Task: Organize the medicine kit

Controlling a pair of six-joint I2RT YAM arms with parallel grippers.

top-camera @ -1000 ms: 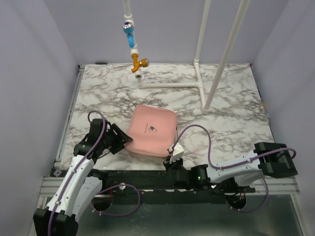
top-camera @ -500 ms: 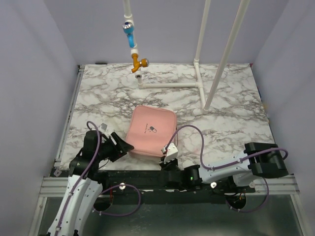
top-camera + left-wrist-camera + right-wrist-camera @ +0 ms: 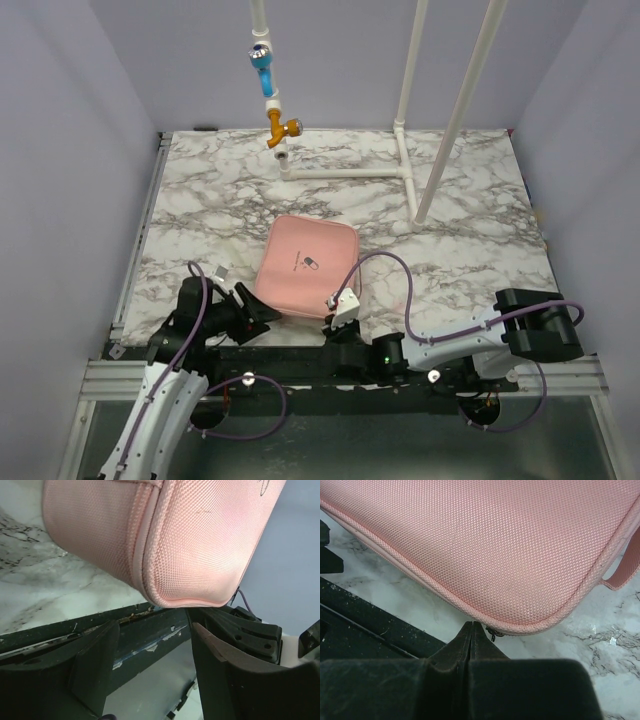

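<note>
The marble table (image 3: 470, 200) carries the medicine kit (image 3: 308, 262), which lies flat and zipped shut, lid and pill logo upward, just beyond the black rail (image 3: 290, 353) and about midway along it. The kit is nearly square, so no long axis stands out. It sits slightly skewed: its near edge runs almost parallel to the rail, and its right near corner comes closer to the rail than its left near corner. The left gripper (image 3: 155, 647) hovers just beyond the rail with jaws apart, and the kit's left near corner lies ahead of the gap and just clear of the fingers (image 3: 95, 665). The right gripper (image 3: 471, 630), low over the rail's far side, has its jaws pressed together, their tips at the kit's near edge by the right corner. It appears the nearer arm. A small dark zipper pull (image 3: 492, 632) sits just beside those tips; contact cannot be judged.
</note>
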